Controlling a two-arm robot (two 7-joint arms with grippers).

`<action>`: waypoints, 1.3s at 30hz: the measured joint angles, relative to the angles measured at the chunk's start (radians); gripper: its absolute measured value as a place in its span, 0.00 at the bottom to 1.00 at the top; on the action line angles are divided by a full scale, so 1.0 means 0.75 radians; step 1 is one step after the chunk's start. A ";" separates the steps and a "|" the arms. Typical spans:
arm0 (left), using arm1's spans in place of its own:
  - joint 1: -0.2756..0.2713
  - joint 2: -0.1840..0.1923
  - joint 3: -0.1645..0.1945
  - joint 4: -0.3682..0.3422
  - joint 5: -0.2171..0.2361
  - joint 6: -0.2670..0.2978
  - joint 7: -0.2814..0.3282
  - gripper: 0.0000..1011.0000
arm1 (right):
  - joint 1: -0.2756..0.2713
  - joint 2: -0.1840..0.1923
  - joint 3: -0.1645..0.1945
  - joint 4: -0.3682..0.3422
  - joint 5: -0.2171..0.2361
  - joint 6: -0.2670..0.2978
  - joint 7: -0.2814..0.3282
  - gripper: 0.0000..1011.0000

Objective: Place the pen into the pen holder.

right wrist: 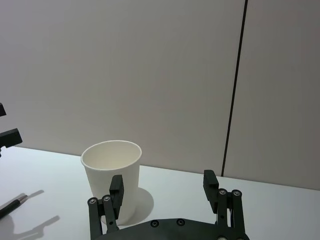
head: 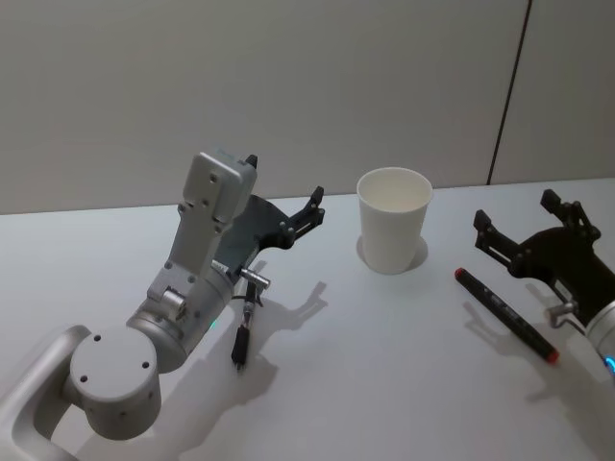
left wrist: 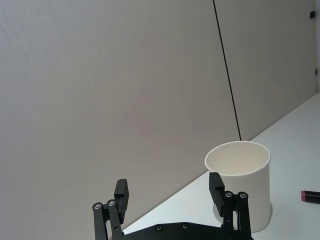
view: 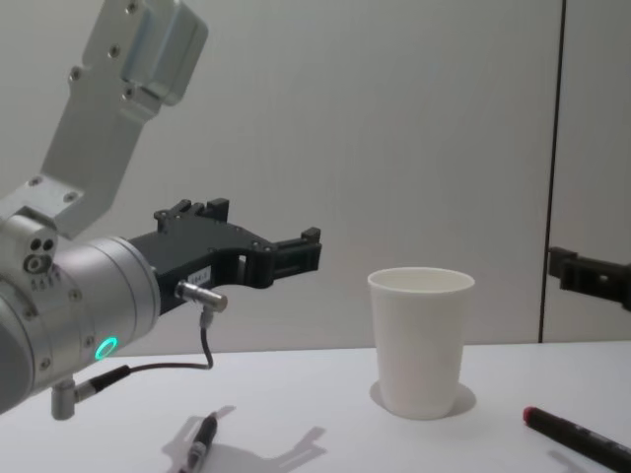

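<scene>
Pincer of left arm (left wrist: 169, 190), matte black, spread wide and empty; slim black pen (head: 242, 341) flat on smooth white counter (head: 384, 384) below its wrist; tapered paper pen holder (head: 393, 221) upright, rolled rim; thick red-tipped pen (head: 504, 314) lying flat; right pincer (right wrist: 163, 182) wide, empty.

A plain, pale grey-beige wall (head: 288, 86) runs across the whole back of the scene, matte and unmarked. A thin dark vertical seam (head: 509, 96) divides it into panels toward the right side. Below it a smooth white surface (head: 384, 365) meets the wall's base in a straight line and carries soft, faint grey shadows under even light.
</scene>
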 joint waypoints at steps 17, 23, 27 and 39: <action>0.000 0.000 0.000 0.000 0.000 0.000 0.000 0.99 | -0.069 0.071 0.054 -0.085 0.074 0.070 -0.017 0.99; 0.000 0.000 0.000 0.000 0.000 0.000 0.000 0.99 | -0.097 0.097 0.072 -0.118 0.104 0.113 -0.027 0.99; 0.000 0.000 0.000 0.000 0.000 0.000 0.000 0.99 | -0.111 0.112 0.084 -0.138 0.122 0.148 -0.032 0.99; 0.000 0.000 0.000 0.000 0.000 0.000 0.000 0.99 | -0.129 0.150 0.117 -0.184 0.184 0.298 -0.043 0.99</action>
